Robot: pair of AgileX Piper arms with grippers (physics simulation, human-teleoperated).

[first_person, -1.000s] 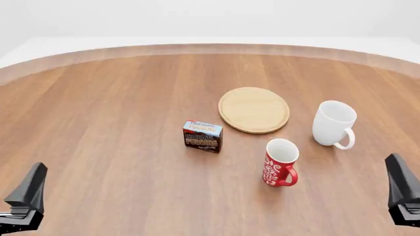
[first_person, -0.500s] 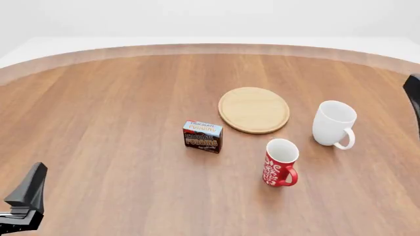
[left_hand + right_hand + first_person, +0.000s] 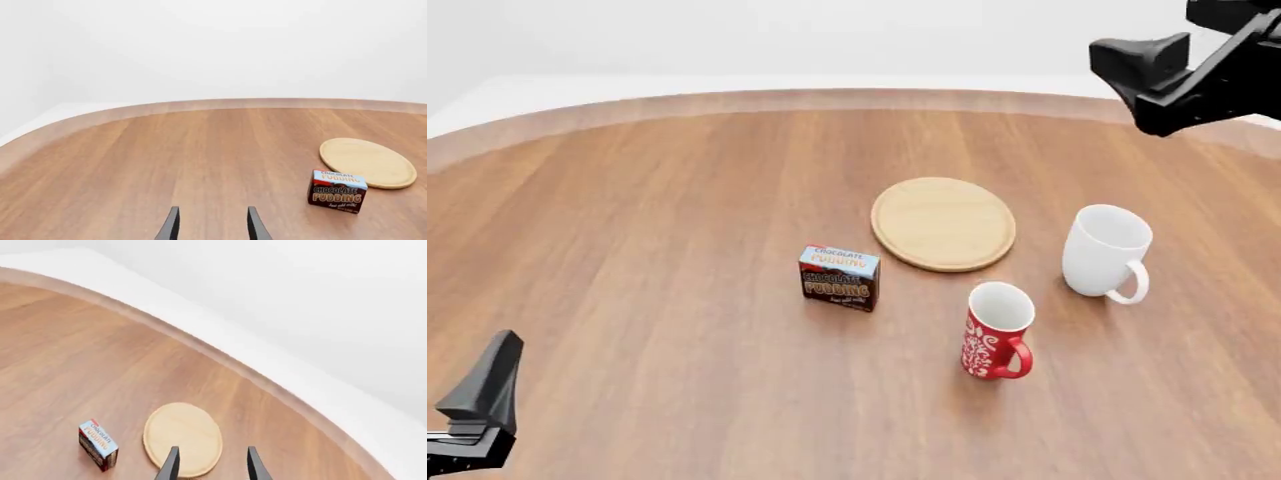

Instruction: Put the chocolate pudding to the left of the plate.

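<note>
The chocolate pudding point(image 3: 839, 278) is a small dark brown box standing upright on the table, a little left of and nearer than the plate point(image 3: 944, 223), a round light wooden disc. Box and plate lie close but apart. Both show in the left wrist view, pudding point(image 3: 337, 191) and plate point(image 3: 367, 162), and in the right wrist view, pudding point(image 3: 98, 444) and plate point(image 3: 183, 439). My left gripper point(image 3: 483, 395) sits low at the near left, open point(image 3: 213, 227) and empty. My right gripper point(image 3: 1154, 68) is high at the far right, open point(image 3: 212, 467) and empty, looking down on the plate.
A white mug point(image 3: 1105, 252) stands right of the plate. A red patterned mug point(image 3: 997, 330) stands nearer, in front of the plate's right side. The wooden table's curved far edge point(image 3: 854, 98) runs along the back.
My right arm has swung up from the near right corner, along the right edge, to high at the far right. The left arm and all objects have not moved.
</note>
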